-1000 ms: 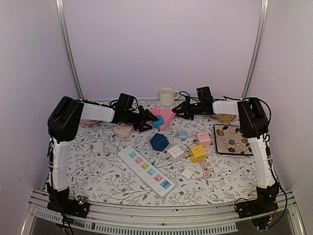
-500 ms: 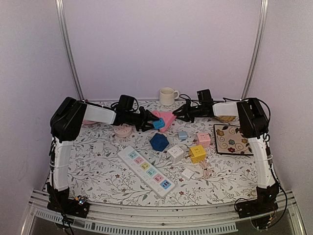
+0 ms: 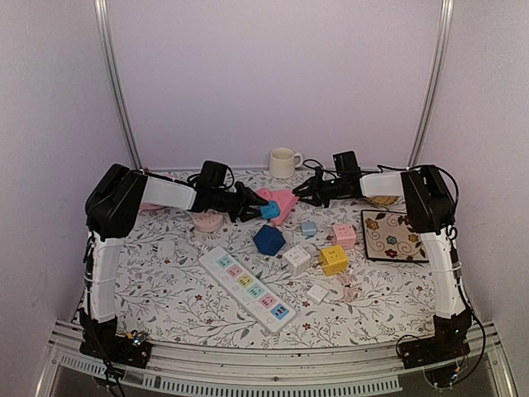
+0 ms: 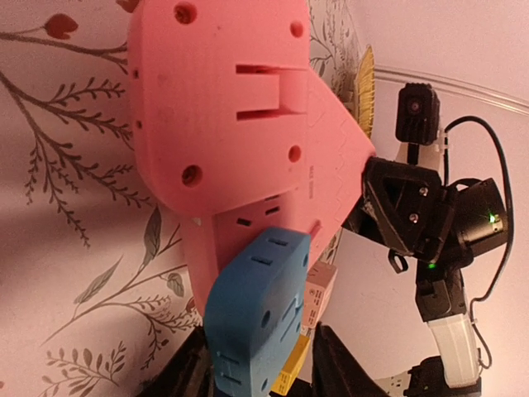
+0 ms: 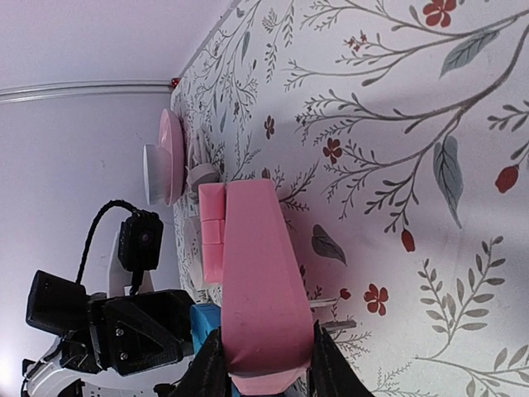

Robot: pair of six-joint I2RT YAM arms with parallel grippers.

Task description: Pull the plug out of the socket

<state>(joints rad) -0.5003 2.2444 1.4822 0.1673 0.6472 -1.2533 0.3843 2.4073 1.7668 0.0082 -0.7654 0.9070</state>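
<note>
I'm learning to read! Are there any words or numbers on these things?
Nothing here can be read.
On the pink socket: a tiny raised marking near its edge, too blurred to read.
On the white power strip: any marks on its coloured outlets are too small.
On the blue plug: no writing shows.

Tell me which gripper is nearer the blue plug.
Left. The left gripper straddles the blue plug; the right gripper grips the opposite corner of the pink socket, apart from the plug.

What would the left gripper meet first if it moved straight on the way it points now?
The left gripper would meet the blue plug between its jaws, then the pink socket block.
</note>
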